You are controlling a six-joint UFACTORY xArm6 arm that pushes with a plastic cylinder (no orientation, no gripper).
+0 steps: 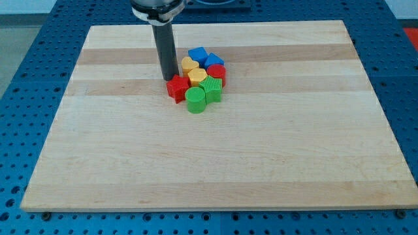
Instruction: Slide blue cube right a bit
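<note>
The blue cube (197, 55) lies at the top of a tight cluster of blocks near the board's upper middle. A second blue block (213, 61) touches it on its right. Below them sit two yellow blocks (190, 64) (198, 77), a red cylinder (217, 72), a red star-shaped block (176, 87), a green cylinder (195, 100) and a green block (212, 89). My tip (168, 78) stands at the cluster's left edge, just above the red star and left of the yellow blocks, below and left of the blue cube.
The wooden board (215, 163) lies on a blue perforated table (26, 52). The arm's dark rod comes down from the view's top (157, 10).
</note>
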